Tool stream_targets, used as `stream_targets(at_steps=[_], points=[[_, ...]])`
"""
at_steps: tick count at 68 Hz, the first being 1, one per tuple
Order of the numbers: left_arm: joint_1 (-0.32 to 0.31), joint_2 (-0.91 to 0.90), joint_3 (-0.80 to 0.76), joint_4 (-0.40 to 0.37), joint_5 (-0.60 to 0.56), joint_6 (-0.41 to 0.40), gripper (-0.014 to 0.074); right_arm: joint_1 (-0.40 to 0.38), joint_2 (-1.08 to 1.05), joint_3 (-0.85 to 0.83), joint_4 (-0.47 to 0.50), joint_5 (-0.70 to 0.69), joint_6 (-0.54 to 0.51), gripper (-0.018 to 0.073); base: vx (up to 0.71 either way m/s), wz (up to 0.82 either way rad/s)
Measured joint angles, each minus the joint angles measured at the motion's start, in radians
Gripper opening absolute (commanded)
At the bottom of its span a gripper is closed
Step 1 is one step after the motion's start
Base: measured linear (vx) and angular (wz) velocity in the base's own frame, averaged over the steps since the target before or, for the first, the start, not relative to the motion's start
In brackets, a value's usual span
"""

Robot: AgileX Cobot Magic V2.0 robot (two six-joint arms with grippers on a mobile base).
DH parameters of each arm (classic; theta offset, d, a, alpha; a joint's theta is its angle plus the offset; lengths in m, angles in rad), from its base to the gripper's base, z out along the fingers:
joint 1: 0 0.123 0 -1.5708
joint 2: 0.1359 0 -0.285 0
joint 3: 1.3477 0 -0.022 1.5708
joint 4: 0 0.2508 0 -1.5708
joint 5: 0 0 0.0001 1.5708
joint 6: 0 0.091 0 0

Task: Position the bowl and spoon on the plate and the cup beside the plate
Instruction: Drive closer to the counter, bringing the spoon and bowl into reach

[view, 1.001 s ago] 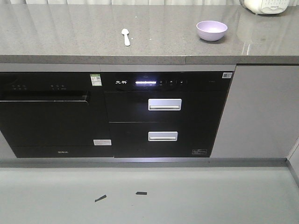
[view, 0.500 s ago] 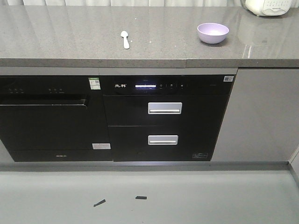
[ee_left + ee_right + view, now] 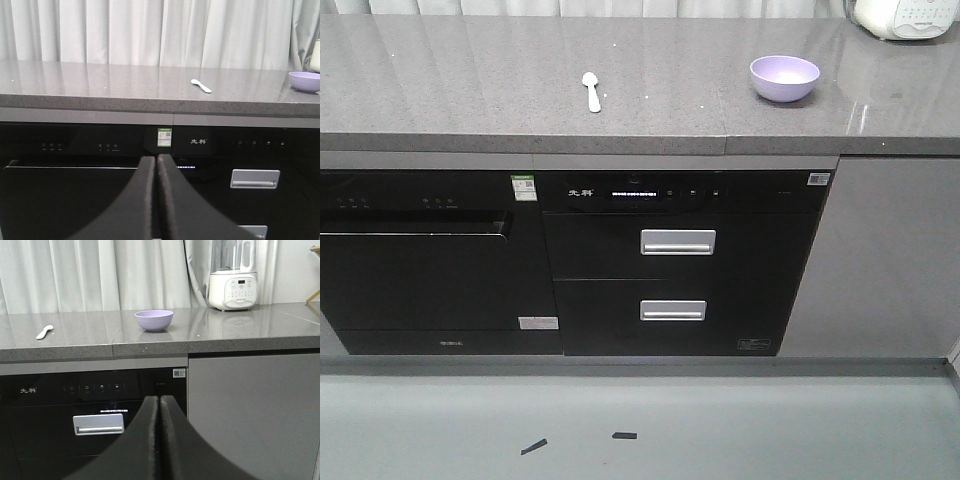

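A lavender bowl point(image 3: 784, 78) stands upright on the grey countertop point(image 3: 470, 90), toward its right; it also shows as the bowl point(image 3: 305, 80) and the bowl point(image 3: 154, 319) in the wrist views. A pale spoon point(image 3: 590, 90) lies flat on the counter left of it, seen too as the spoon point(image 3: 201, 85) and the spoon point(image 3: 44, 332). The plate and the cup are out of view. My left gripper point(image 3: 156, 160) and right gripper point(image 3: 159, 401) are both shut with nothing between them, held low before the cabinet fronts, well short of the counter.
Under the counter are a black dishwasher point(image 3: 420, 260) and a black unit with two silver-handled drawers point(image 3: 677, 242). A grey cabinet door point(image 3: 880, 260) is on the right. A white blender point(image 3: 233, 277) stands at the counter's back right. Curtains point(image 3: 150, 30) hang behind.
The front view has shifted: counter, bowl, spoon and cabinets sit slightly lower and further right in frame. Bowl and spoon keep their places on the counter.
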Motion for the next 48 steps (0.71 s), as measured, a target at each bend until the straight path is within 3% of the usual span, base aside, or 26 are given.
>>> stream_targets(at_steps=[48], points=[[0.0,0.0,0.0,0.0,0.0,0.0,-0.0006,0.0,0.0,0.0,0.0,0.0,0.0,-0.0005,0.07,0.03]])
